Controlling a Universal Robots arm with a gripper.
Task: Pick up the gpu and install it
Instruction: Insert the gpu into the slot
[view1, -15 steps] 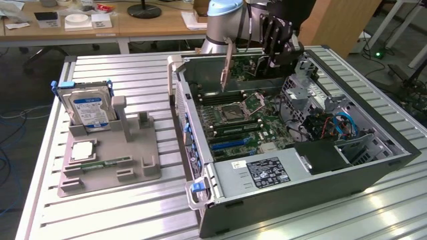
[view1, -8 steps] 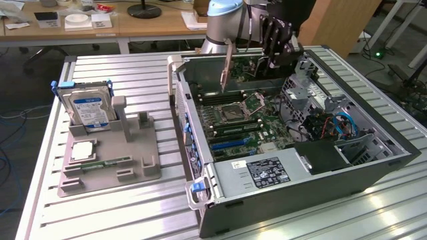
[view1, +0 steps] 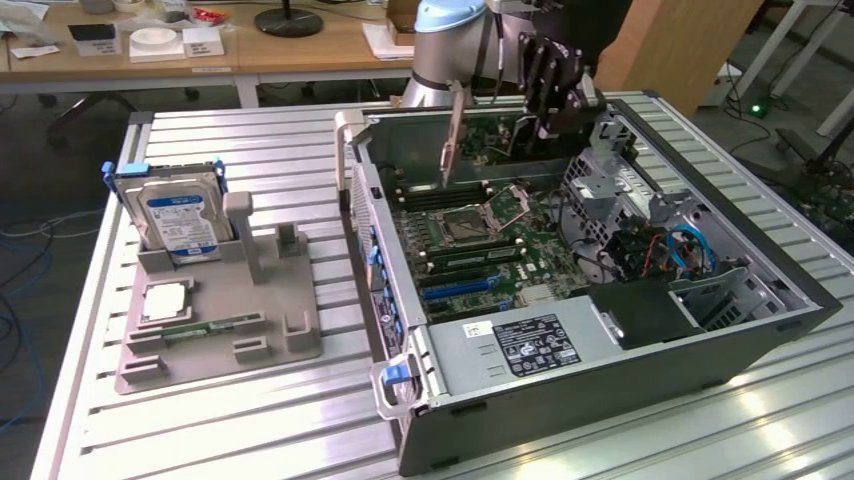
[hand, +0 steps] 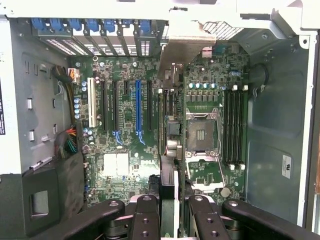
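A ribbed metal table (view1: 267, 430) carries a grey holder (view1: 267, 290) near its edge at the exterior view's left, with an open PC case (view1: 601, 400) beside it.

Ribbed silvery metal worktop (view1: 227, 430): smooth, reflective. Grey moulded plastic holder (view1: 274, 300): matt. Dark flat gpu card (view1: 451, 140): bare metal bracket.

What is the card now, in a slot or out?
Out: the gripper holds the card above the board, and the blue slot is empty.
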